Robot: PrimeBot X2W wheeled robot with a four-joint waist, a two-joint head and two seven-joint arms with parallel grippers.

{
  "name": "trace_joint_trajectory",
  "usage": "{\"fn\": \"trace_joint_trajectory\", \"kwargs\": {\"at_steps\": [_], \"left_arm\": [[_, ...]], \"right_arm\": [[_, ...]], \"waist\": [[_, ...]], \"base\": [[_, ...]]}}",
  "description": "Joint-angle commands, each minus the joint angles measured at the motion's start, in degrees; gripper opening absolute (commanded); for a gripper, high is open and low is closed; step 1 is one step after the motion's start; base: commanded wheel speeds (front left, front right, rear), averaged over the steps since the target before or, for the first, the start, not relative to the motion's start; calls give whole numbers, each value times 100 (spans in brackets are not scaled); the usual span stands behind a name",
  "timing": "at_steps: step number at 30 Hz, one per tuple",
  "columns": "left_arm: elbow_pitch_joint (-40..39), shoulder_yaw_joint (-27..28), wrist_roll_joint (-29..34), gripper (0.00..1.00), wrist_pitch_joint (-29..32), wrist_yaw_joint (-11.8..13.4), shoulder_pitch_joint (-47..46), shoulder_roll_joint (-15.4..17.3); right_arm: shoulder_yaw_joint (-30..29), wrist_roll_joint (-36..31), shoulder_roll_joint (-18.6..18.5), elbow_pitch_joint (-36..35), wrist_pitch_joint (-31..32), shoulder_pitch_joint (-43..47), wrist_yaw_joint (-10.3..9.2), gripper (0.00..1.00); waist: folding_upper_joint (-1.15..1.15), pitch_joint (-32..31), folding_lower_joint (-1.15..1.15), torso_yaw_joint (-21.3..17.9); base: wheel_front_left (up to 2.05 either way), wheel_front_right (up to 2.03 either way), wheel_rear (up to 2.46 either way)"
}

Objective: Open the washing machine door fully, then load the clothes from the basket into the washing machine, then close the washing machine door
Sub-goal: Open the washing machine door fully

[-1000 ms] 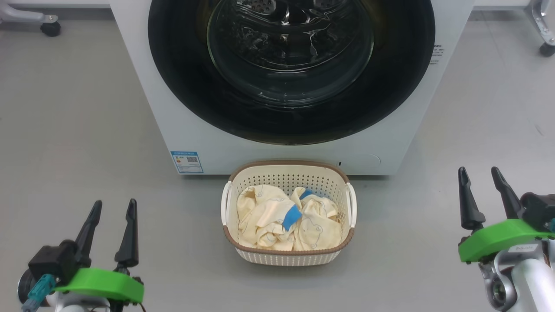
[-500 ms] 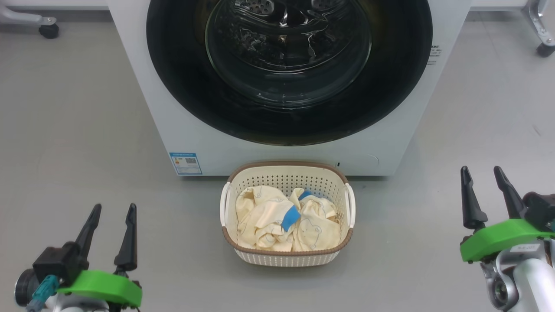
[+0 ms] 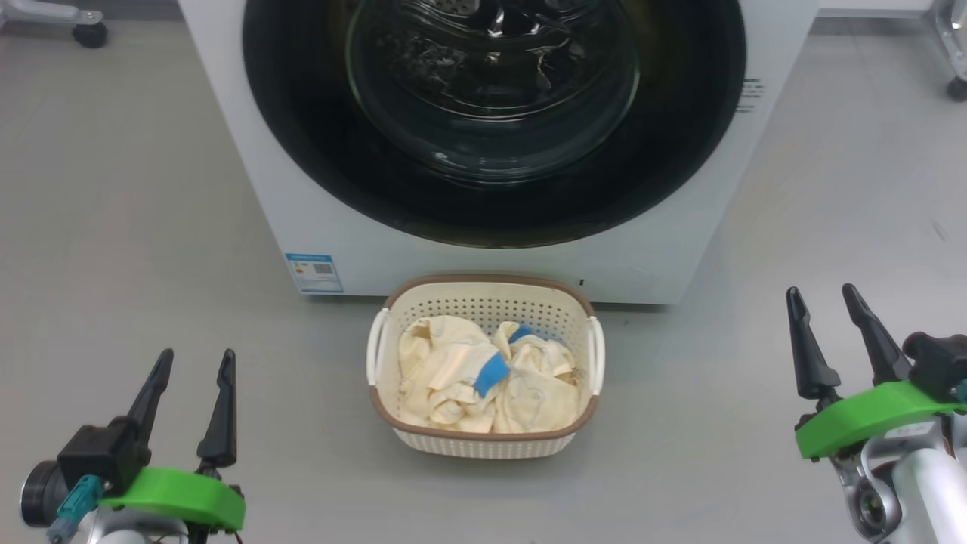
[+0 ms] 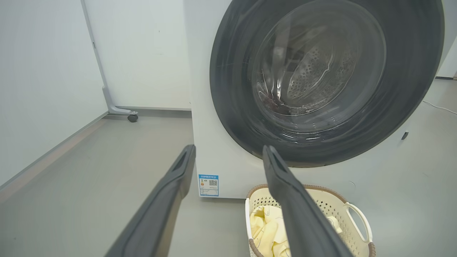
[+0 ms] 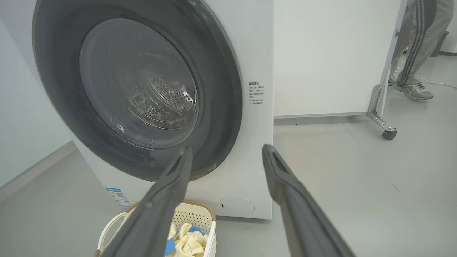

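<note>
With left gripper [image 3: 196, 353] and right gripper [image 3: 820, 289] spread wide and empty, the shut glossy black-rimmed glass door [image 3: 491, 106] at 12 o'clock is judged due to be pulled open first.

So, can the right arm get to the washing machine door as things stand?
Probably yes. The right gripper is open and empty, to the right of the basket, with only floor between it and the washing machine door. The basket sits low before the door's middle, off that path.

fingers [image 3: 221, 415]: long, black, tapered | wrist collars [image 3: 177, 502]: bright green | forearm [image 3: 925, 499]: silver | connector [image 3: 75, 505]: teal
</note>
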Motion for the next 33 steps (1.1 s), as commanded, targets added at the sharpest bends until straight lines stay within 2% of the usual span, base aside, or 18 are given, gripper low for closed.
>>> {"fn": "trace_joint_trajectory", "kwargs": {"at_steps": [1,11,18,25,33], "left_arm": [[-220,216,63,100,-63,2,-315,129],[-231,228,86,100,-63,2,-358,122],[-298,170,-252,100,-63,2,-366,121],[-282,115,-272,100,-63,2,-357,143],[-260,77,-290,100,-63,2,-344,133]], "right_arm": [[34,-54,-125,-188,-79,-221,1,100],[-9,-72,-85,-201,-79,-240,1,100],[-42,-67,-67,-188,-79,-250,1,100],[-65,-69,-56,-168,-79,-251,1,100],[-28,-37,-61,-145,-79,-243,1,100]], "waist": [[0,8,0,-7],[0,48,0,-17],[0,47,0,-34],[0,30,0,-46],[0,-7,0,-30]], "base": [[123,123,-246],[123,123,-246],[106,106,-212],[59,59,-117],[8,8,-16]]}}
